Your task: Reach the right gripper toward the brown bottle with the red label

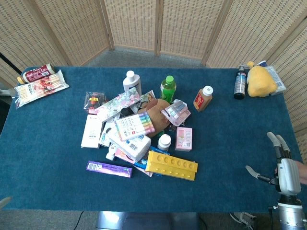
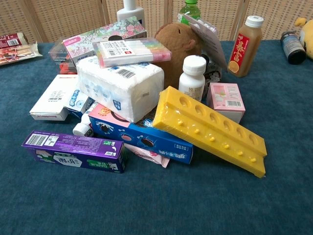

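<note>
The head view looks steeply down from high above the yellow tray (image 1: 171,165); the chest view faces it low and close (image 2: 210,129). Both share the pile behind it.

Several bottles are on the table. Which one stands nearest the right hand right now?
The dark bottle beside the yellow plush toy, right of the pile. The brown bottle with the red label sits farther away; the right hand is open.

Right hand (image 1: 284,165) apparently open, empty.
</note>
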Controlling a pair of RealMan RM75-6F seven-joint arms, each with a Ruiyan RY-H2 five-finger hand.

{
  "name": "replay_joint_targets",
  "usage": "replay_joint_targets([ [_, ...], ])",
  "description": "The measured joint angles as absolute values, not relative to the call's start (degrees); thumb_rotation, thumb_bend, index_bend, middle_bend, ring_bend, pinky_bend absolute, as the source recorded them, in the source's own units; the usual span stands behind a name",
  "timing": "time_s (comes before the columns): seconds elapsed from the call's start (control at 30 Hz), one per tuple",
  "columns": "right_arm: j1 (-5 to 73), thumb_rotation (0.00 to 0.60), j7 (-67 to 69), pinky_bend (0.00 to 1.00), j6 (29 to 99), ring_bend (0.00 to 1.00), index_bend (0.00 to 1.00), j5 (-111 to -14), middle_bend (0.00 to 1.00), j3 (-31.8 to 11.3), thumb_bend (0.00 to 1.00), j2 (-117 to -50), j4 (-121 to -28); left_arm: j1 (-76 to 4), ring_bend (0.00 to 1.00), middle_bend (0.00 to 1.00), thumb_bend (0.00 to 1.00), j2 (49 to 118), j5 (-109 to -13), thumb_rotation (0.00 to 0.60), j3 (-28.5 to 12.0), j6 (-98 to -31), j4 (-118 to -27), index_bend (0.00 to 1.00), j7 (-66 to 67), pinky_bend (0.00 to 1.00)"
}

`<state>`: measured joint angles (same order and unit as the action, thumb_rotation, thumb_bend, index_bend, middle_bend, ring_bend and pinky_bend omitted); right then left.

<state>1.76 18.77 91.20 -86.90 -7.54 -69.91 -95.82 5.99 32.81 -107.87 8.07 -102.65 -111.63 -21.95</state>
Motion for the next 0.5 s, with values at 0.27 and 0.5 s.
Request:
replay_joint_targets([
  [0.27, 2.1, 0.600, 19.7, 0.00, 89.6, 0.00, 0.00, -85.5, 0.00, -7.5, 0.00, -70.1, -95.0, 6.0, 0.00, 0.00, 0.00, 32.9, -108.3, 0.600, 8.2, -102.4, -111.9, 0.00, -21.3, 0.00],
  [0.5, 4.0, 0.600, 20.0, 0.00, 85.8, 0.00, 0.00, -83.3, 0.00, -8.2, 0.00, -71.3, -93.8, 6.2, 0.00, 0.00, 0.00, 32.4, -108.1, 0.600, 8.0, -103.9, -111.9, 0.00, -22.6, 0.00],
])
